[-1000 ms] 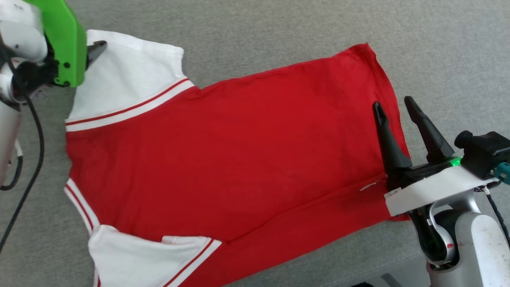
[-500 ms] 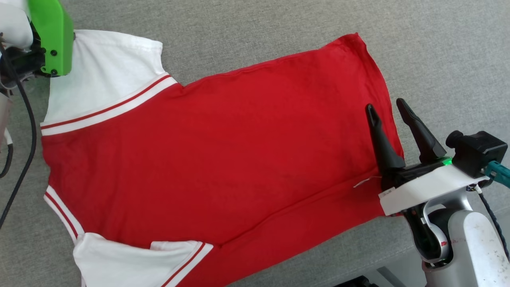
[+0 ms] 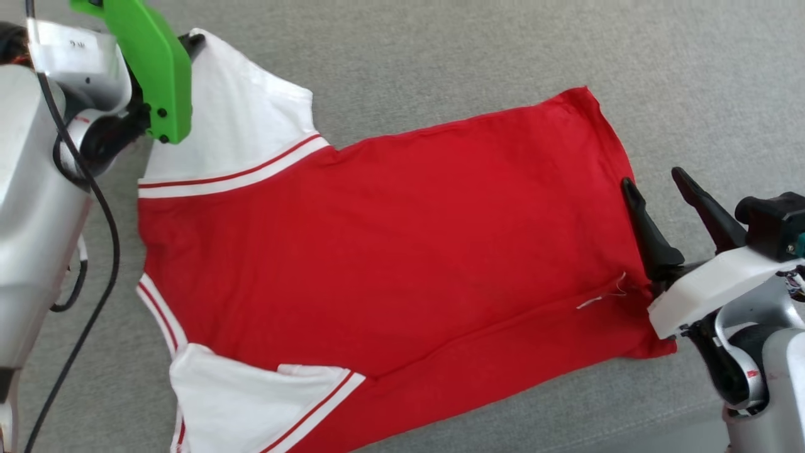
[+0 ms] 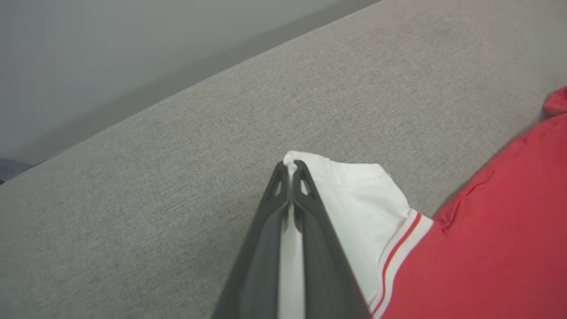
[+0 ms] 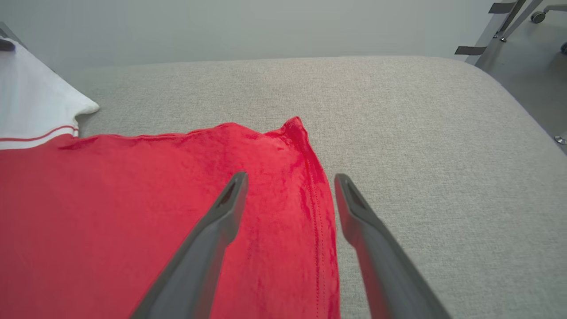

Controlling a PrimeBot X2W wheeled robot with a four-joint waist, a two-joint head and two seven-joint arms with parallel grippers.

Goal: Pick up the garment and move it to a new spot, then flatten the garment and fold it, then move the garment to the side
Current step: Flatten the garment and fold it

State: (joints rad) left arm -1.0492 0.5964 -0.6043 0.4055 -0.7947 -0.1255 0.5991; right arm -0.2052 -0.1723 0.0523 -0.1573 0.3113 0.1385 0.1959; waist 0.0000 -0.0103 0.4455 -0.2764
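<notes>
The garment lies spread on a grey upholstered surface, its red body running across the middle of the head view from 9 o'clock to 3 o'clock. One white sleeve reaches toward 11 o'clock and a second sleeve is folded over at 7 o'clock. The left gripper is closed tight, its two dark fingers pinching the far corner of the 11 o'clock sleeve, which is drawn to a point there. A green cover sits on that wrist, and a black cable hangs beside the arm at 9 o'clock. The right gripper is at 3 o'clock with its fingers spread wide and nothing between them. In the right wrist view one finger is over the red cloth, the other over the grey surface, and the hem runs between them.
</notes>
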